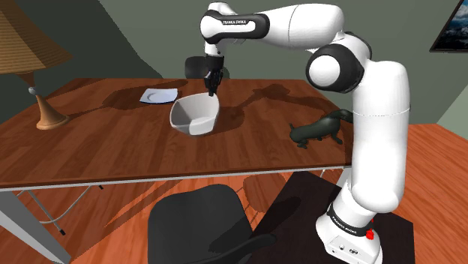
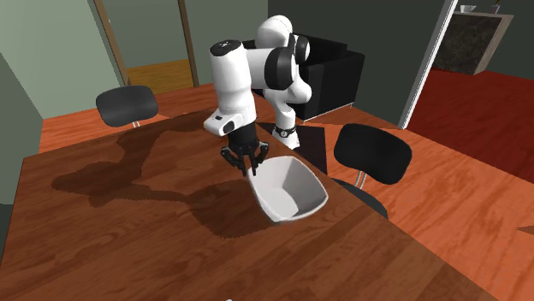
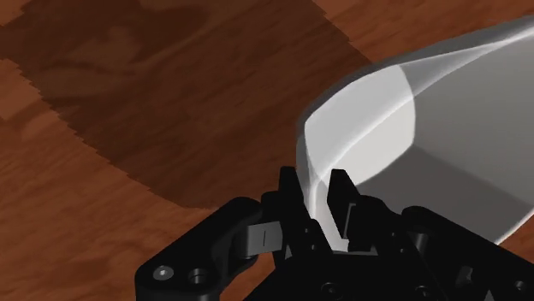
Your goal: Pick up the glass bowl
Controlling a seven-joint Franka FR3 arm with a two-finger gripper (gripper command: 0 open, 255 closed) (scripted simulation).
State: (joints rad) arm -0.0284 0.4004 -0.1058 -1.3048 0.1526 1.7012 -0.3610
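Observation:
The bowl [image 1: 195, 114] is drawn whitish-grey with a squarish rim and sits tilted over the middle of the wooden table [image 1: 97, 150]. My black gripper [image 1: 212, 90] comes down on the rim edge nearest the arm. In the wrist view the two fingers [image 3: 291, 198] clasp the bowl's thin wall [image 3: 402, 128] between them, one inside and one outside. In the second exterior view the gripper [image 2: 250, 168] holds the upper rim of the bowl [image 2: 291, 190], which leans away from it with its shadow on the table below.
A wooden lamp [image 1: 46, 112] stands at the shoulder view's left. A white plate [image 1: 159, 95] lies behind the bowl. A dark animal figurine [image 1: 319, 131] sits near the arm's base. Black chairs [image 1: 202, 225] [image 2: 372, 154] [image 2: 127, 104] surround the table.

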